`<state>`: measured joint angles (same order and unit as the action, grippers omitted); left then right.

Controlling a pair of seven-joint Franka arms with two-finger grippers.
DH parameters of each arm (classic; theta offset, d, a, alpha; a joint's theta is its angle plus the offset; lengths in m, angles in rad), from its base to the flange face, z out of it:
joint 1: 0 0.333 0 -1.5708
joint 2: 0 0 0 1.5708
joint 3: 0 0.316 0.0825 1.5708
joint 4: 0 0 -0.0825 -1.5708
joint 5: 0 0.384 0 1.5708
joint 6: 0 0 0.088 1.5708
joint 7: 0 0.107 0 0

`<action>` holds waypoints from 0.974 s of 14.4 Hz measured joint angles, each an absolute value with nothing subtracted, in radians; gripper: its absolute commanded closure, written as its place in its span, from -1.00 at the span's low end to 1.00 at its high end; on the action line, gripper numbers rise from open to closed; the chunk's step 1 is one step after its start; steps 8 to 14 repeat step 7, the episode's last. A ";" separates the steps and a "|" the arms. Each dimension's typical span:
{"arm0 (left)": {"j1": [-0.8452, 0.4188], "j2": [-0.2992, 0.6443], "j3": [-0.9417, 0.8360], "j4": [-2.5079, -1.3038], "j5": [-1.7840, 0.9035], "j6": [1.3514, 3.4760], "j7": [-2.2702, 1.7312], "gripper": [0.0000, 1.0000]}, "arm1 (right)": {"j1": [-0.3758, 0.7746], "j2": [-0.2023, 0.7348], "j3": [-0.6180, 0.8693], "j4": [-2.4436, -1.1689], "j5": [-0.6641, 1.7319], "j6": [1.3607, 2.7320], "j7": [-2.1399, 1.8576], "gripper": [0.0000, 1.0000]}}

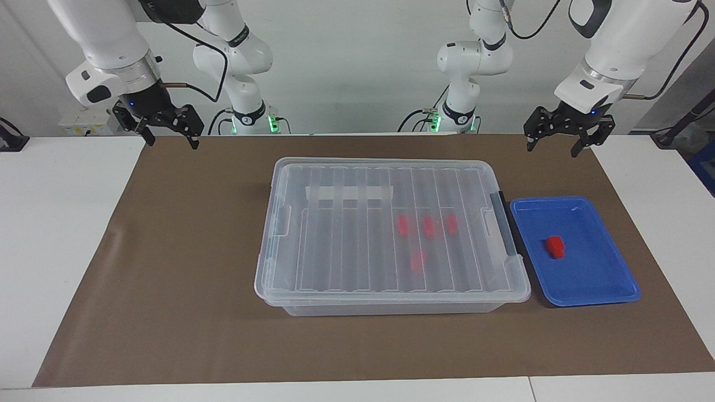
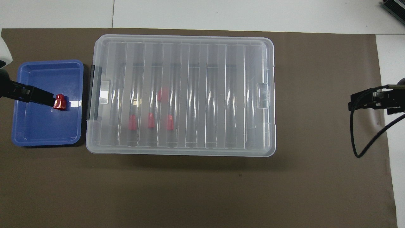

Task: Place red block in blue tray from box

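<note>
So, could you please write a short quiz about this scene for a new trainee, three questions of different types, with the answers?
1. True or false: the lid of the box is on.
2. How many red blocks show through the lid? A) two B) four C) six
3. Fill in: the red block outside the box lies in the ____.

Key
1. True. The ribbed lid covers the box.
2. B. Four show inside the box.
3. Blue tray; it stands beside the box, toward the left arm's end of the table. The left gripper and the right gripper both hang open and hold nothing.
</note>
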<state>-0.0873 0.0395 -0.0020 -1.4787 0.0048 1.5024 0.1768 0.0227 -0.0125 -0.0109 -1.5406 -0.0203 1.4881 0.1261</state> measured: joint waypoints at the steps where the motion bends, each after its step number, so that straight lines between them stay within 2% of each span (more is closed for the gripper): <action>1: -0.087 0.039 0.000 -1.477 0.005 1.502 0.177 -1.00 | 0.023 -0.013 -0.011 -1.541 -0.020 1.488 0.126 -1.00; 14: -0.087 0.021 0.009 -1.471 0.007 1.494 0.177 -1.00 | 0.023 -0.013 -0.011 -1.541 -0.020 1.488 0.126 -1.00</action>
